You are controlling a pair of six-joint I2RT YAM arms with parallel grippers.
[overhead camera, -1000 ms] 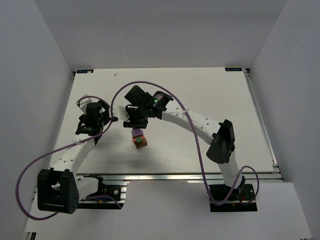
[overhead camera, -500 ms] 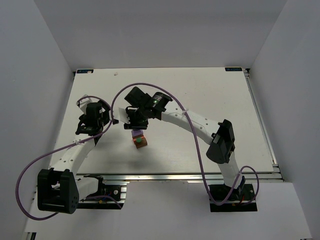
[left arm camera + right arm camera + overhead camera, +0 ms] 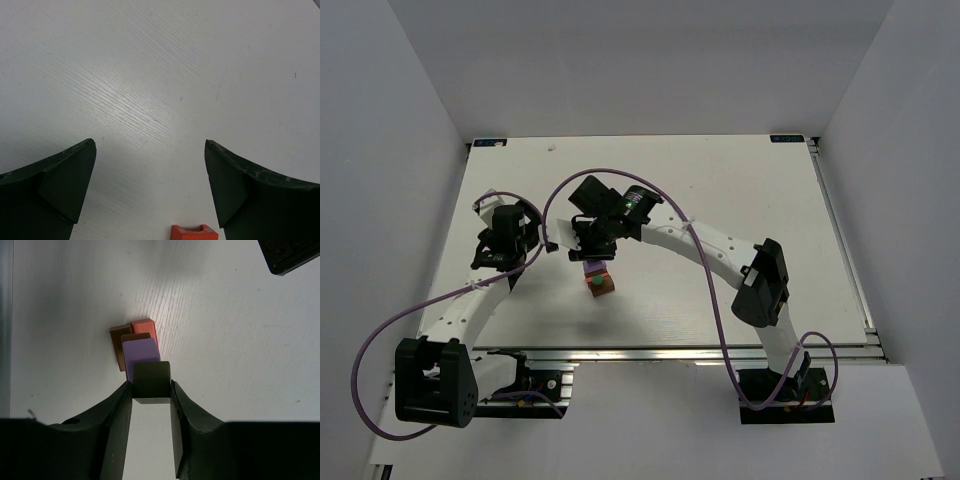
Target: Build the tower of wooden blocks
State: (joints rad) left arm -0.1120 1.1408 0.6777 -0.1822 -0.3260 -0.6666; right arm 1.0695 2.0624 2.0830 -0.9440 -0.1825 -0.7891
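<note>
The tower stands at the table's middle front: in the top view brown sides, a green block and a lilac block show. In the right wrist view I see the lilac block on top, a brown block and a red-orange block beneath. My right gripper is shut on the dark grey-brown block, held just above the lilac block; it also shows in the top view. My left gripper is open and empty over bare table, left of the tower.
A small orange piece shows at the bottom edge of the left wrist view, between the fingers. The white table is bounded by a metal rail along the front and white walls around.
My right gripper has hardly moved with the dark block, staying over the tower. The left arm has not moved.
</note>
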